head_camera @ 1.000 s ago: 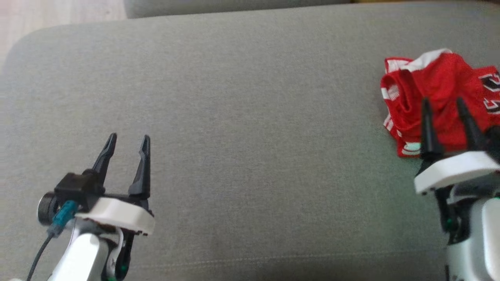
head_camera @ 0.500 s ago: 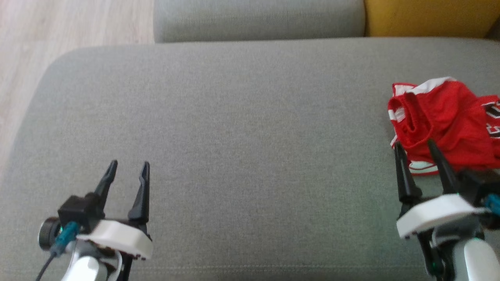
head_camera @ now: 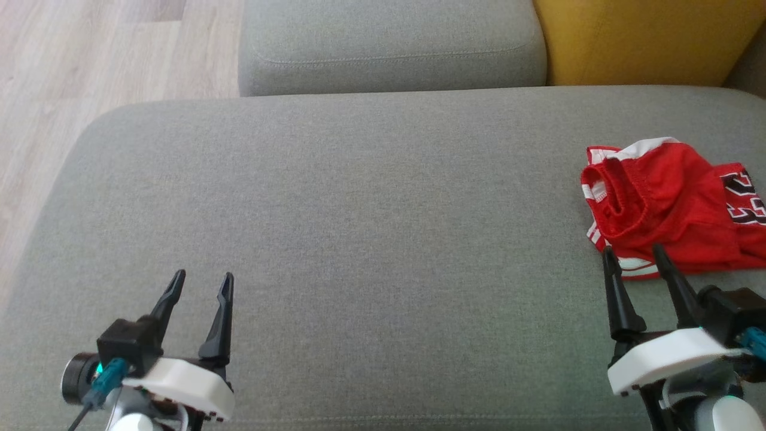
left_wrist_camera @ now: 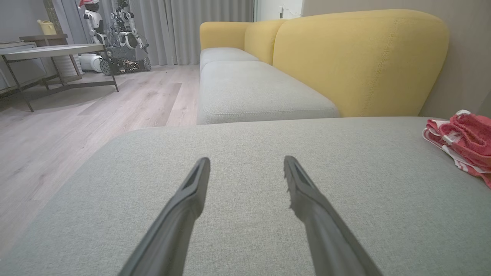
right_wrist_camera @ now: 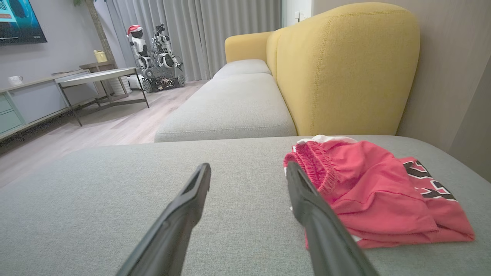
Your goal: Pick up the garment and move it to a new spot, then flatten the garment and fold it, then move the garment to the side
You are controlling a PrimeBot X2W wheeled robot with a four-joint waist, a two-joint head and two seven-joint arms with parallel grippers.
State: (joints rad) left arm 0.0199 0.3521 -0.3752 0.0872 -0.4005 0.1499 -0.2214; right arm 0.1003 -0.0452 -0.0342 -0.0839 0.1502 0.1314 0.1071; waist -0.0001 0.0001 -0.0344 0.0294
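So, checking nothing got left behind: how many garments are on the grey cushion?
1: the red garment lies at the right of the grey cushion, just ahead of the right gripper. Any further right would be out of view.

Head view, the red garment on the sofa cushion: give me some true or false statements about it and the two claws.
1. The garment lies bunched near the right end of the grey cushion. True.
2. The right claw is shut on the garment. False: its fingers stand apart at the garment's near edge, holding nothing.
3. The left claw is open above bare cushion, well away from the garment. True.
4. The garment is plain blue. False: it is red with white trim and dark lettering.
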